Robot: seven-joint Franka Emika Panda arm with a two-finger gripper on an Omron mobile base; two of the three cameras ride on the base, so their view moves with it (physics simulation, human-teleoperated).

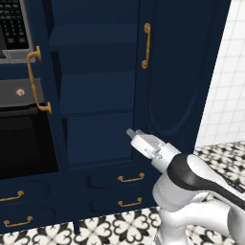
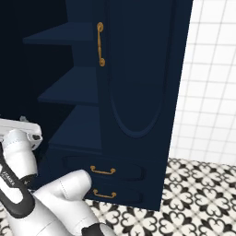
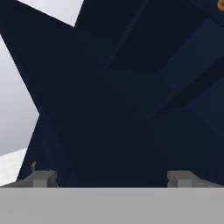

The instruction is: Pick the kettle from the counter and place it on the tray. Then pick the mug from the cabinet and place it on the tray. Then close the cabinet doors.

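Note:
The tall navy cabinet [image 1: 95, 95] stands open in front of me, and the shelves [image 2: 69, 92] I can see are bare. Its left door [image 1: 45, 86] is swung out, seen almost edge-on, with a curved brass handle [image 1: 36, 81]. The right door [image 1: 177, 72] shows its arched panel and brass handle [image 2: 100, 44]; how far it is open I cannot tell. My gripper [image 1: 131, 134] points at the inner face of the open left door, away from the right door. In the hand view its fingertips [image 3: 41, 178] stand wide apart around nothing, so the gripper [image 3: 112, 178] is open. The kettle, mug and tray are out of view.
A black oven [image 1: 19, 143] with a keypad panel [image 1: 12, 24] above it sits left of the cabinet, behind the open left door. Brass-handled drawers [image 1: 130, 178] lie below the shelves. The floor [image 1: 124, 227] is patterned tile, and a white tiled wall [image 2: 212, 92] rises at the right.

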